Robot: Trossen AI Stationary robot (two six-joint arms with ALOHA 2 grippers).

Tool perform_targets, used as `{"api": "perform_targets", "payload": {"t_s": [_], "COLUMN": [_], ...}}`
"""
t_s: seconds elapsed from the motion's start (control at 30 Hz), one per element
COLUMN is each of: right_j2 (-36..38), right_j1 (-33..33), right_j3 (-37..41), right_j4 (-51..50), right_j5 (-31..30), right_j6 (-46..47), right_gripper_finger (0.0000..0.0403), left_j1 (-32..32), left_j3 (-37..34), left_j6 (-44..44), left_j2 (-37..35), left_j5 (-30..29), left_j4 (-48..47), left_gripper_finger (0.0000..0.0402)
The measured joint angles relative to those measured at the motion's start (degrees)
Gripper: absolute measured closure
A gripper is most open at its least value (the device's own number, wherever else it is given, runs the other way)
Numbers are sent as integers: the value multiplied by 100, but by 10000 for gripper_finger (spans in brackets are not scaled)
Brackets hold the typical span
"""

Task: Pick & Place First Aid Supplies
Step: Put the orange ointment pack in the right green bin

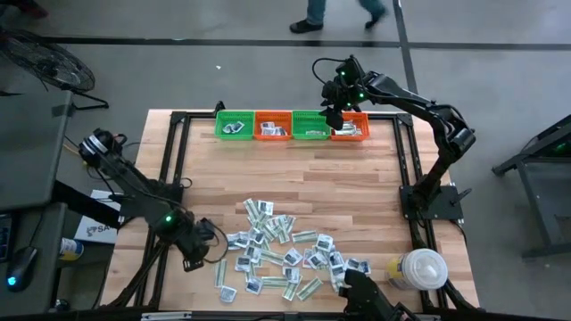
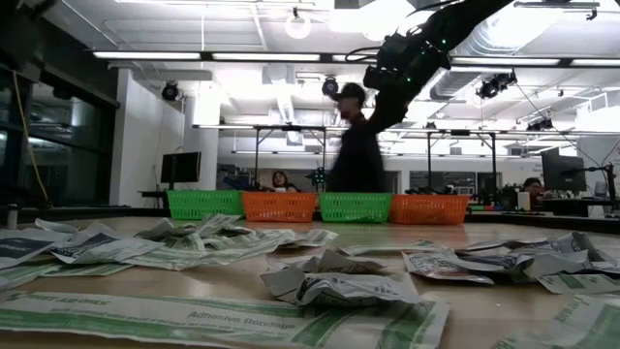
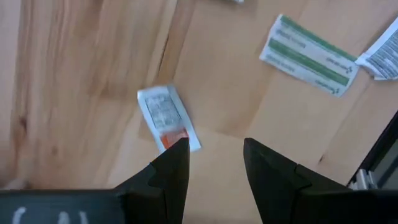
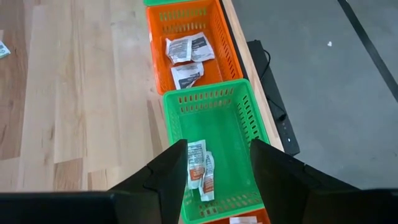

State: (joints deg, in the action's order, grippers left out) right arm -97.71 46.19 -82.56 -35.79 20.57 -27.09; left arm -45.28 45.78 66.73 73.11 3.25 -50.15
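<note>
four slotted plastic baskets stand in a row along the far edge of the pale wood-plank table point(image 1: 294, 169), alternating green point(image 1: 234, 124), orange point(image 1: 273, 125), green point(image 1: 311, 124), orange point(image 1: 351, 129), each with a few flat packets lying inside. most of the first aid supplies point(image 1: 285, 250) lie scattered in a loose, crinkled heap near the front of the table: small white-grey paper squares with dark print and narrow pale-green striped strips, some overlapping, some apart. the left gripper point(image 1: 198, 254) hangs low at the heap's left edge, its two dark wedge-shaped fingers point(image 3: 174, 168) parted and empty above bare wood, one fingertip just over the orange-marked end of a single small white packet point(image 3: 166, 117). the right gripper point(image 1: 337, 111) hovers over the baskets at the row's right end, fingers spread and carrying nothing; its wrist view looks down into a green basket holding two slim packets point(image 4: 200, 169). a round white lidded container point(image 1: 421, 267) sits at the front right corner.
</note>
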Motion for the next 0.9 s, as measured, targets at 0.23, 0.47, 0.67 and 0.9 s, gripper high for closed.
{"api": "perform_targets", "payload": {"t_s": [0.23, 0.47, 0.67, 0.9], "right_j2": [0, 0, 0, 0], "right_j1": [-9, -9, -9, -9], "right_j3": [0, 0, 0, 0], "right_j4": [-13, 1, 1, 0], "right_j5": [1, 1, 1, 1], "right_j6": [0, 0, 0, 0], "right_gripper_finger": [234, 233, 235, 234], "left_j1": [-713, -763, -763, -765], "left_j3": [0, 0, 0, -66], "left_j6": [1441, 1756, 1945, 1904], "left_j2": [194, 734, 1083, 1337], "left_j5": [-492, -403, -419, -529], "left_j4": [33, 68, 78, 175], "left_gripper_finger": [252, 252, 252, 252]}}
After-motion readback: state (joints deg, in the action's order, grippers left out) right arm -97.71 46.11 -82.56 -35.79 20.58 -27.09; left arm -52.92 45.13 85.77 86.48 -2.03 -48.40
